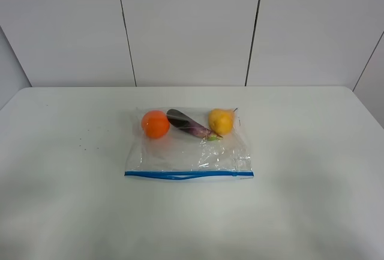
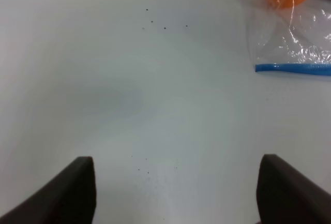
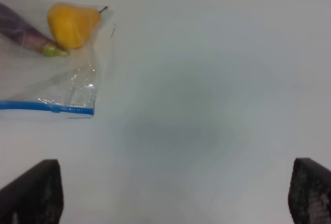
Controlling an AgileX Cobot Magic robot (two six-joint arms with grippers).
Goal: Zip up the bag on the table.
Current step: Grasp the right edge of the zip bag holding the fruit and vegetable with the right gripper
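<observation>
The clear plastic bag [image 1: 192, 152] lies flat in the middle of the white table [image 1: 60, 170], its blue zipper strip [image 1: 189, 175] along the near edge. Inside are an orange [image 1: 155, 123], a purple eggplant [image 1: 189, 123] and a yellow pear [image 1: 220, 120]. No arm shows in the exterior high view. In the left wrist view my left gripper [image 2: 176, 190] is open above bare table, well apart from the bag's corner [image 2: 289, 53]. In the right wrist view my right gripper [image 3: 176, 193] is open, apart from the bag's other corner [image 3: 67, 92].
Small dark specks [image 1: 84, 143] dot the table left of the bag. A white panelled wall [image 1: 192, 26] stands behind the table's far edge.
</observation>
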